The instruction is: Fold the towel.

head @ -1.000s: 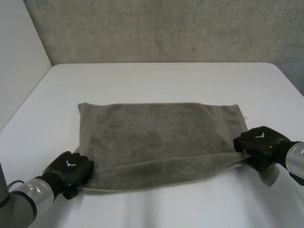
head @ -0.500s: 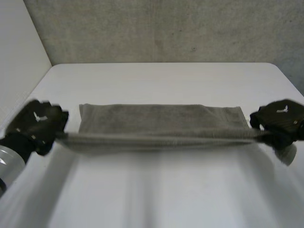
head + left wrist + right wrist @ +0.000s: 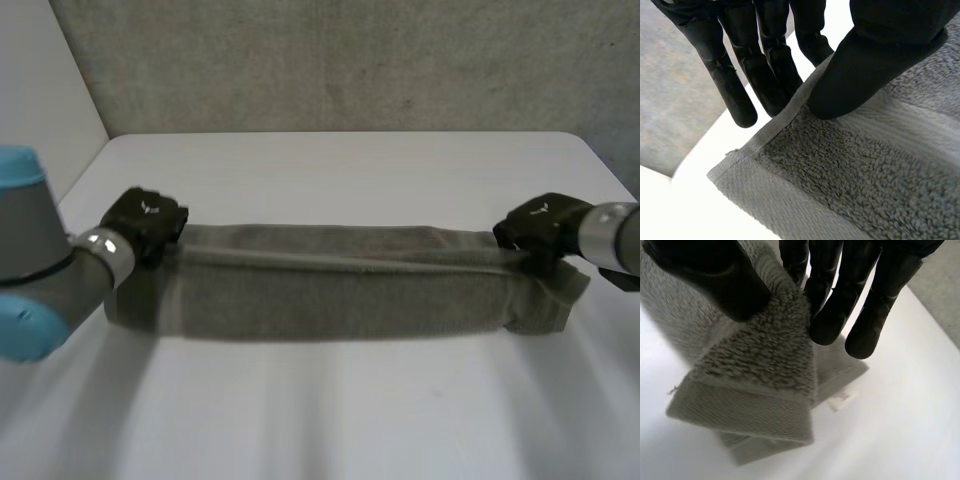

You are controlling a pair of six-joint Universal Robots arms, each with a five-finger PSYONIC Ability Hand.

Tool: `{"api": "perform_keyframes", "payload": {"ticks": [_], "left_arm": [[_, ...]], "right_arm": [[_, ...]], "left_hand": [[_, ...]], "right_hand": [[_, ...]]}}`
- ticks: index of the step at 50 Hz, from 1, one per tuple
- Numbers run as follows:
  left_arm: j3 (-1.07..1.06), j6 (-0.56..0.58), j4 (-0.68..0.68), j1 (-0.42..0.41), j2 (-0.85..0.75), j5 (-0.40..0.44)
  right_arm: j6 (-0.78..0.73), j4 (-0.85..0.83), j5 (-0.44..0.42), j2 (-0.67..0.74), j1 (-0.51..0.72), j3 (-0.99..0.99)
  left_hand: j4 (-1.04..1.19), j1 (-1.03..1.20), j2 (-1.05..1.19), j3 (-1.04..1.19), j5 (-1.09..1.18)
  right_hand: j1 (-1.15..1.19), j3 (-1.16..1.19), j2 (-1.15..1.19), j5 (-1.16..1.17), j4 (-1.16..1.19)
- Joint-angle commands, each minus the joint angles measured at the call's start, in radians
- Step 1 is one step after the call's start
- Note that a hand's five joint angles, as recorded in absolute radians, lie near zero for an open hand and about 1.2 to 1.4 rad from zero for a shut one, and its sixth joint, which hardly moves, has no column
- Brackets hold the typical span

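Pinching towel (image 3: 340, 295) corners w/ L hand (image 3: 146, 222) & R hand (image 3: 538, 226), taut over desk (image 3: 350, 165). Risk: uneven release → skewed fold, edges misaligned.

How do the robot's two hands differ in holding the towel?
The left hand pinches a flat hem beside a corner of the towel; the right hand pinches a bunched corner that droops below it. The left hand is at the towel's left end, the right hand at its right end. Both clamp cloth between thumb and fingers.
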Motion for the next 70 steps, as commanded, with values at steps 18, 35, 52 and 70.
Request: {"api": "perform_keyframes", "payload": {"ticks": [18, 35, 52, 70], "left_arm": [[0.389, -0.222, 0.42, -0.12, 0.065, -0.157], [-0.047, -0.147, 0.38, -0.053, -0.057, -0.022], [-0.136, -0.083, 0.38, -0.025, -0.055, -0.019], [-0.202, -0.129, 0.359, -0.025, 0.075, -0.024]], "right_arm": [[0.161, -0.775, 0.089, -0.142, 0.093, -0.043], [0.094, -0.318, 0.022, 0.147, 0.102, 0.023], [0.1, -0.201, 0.017, 0.224, 0.093, 0.048], [0.088, -0.307, 0.011, 0.061, 0.064, 0.259]], "left_hand": [[0.178, 0.236, 0.18, 0.181, 0.189], [0.178, 0.236, 0.18, 0.181, 0.189], [0.178, 0.236, 0.18, 0.181, 0.189], [0.178, 0.236, 0.18, 0.181, 0.189]], "right_hand": [[0.085, 0.053, 0.06, 0.047, 0.067], [0.085, 0.053, 0.06, 0.047, 0.067], [0.085, 0.053, 0.06, 0.047, 0.067], [0.085, 0.053, 0.06, 0.047, 0.067]]}}
